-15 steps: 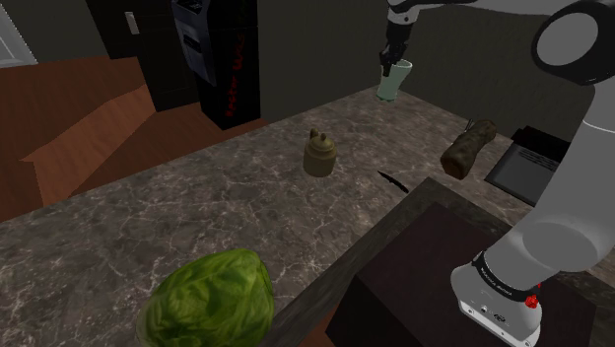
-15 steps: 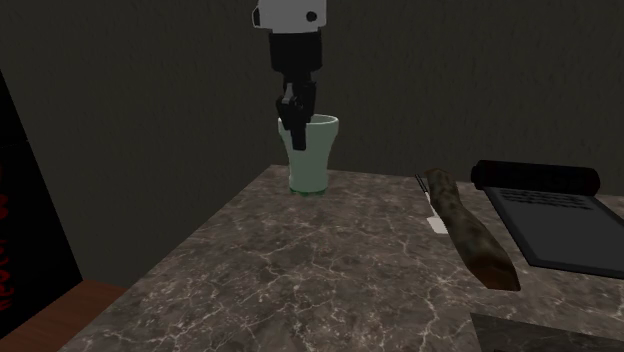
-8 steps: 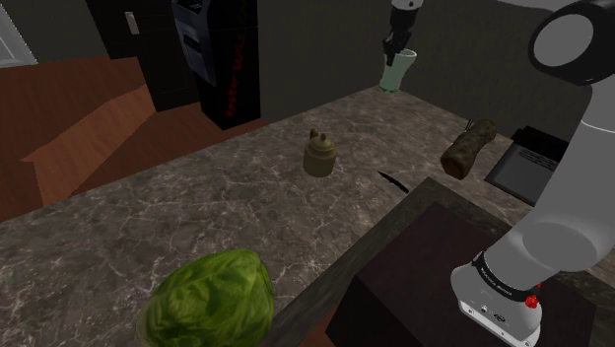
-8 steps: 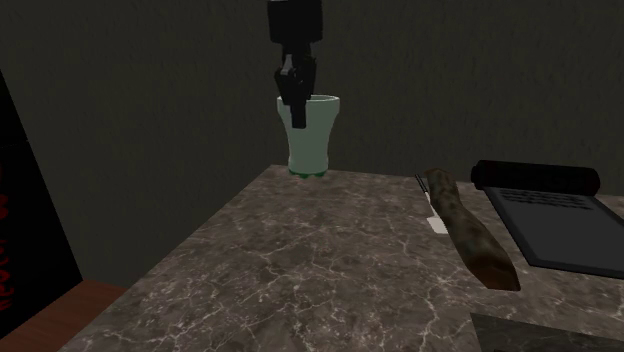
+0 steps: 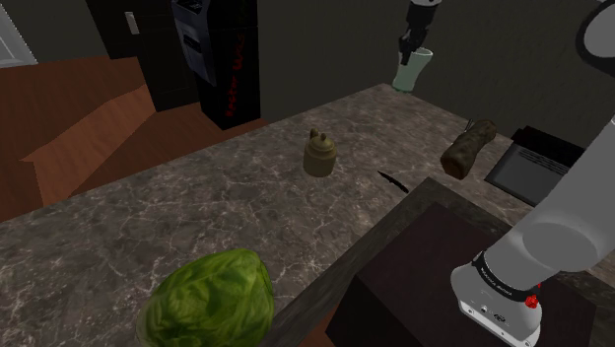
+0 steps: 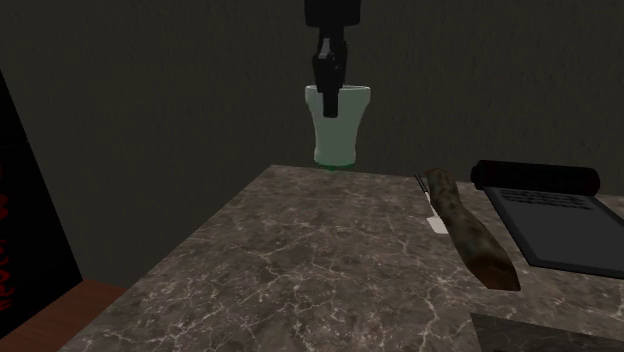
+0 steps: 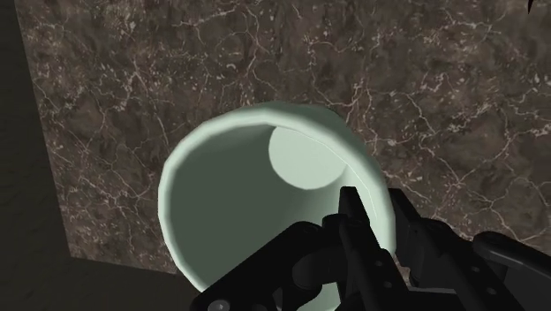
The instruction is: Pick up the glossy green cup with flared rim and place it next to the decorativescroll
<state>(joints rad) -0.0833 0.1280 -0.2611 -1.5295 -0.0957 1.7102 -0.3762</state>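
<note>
Cup (image 6: 337, 125) (pale green, flared rim) clamped by jaws, clear above marbled counter (image 6: 330, 270); red cabinet lettering (image 5: 235, 87) unreadable.

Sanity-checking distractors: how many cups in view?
1. The pale green cup hangs clamped in the pincer, above the counter at its edge. The olive jug mid-counter is no cup. None seems hidden.

The lettuce head (image 5: 212, 299) runs off the shoulder view's bottom edge; black fingers (image 7: 358, 231) hide part of the rim of the cup (image 7: 230, 194).

Shoulder: high, behind stand (image 5: 414, 266). Second: low, near. Wrist: downward. Shared: counter (image 5: 227, 197).
</note>
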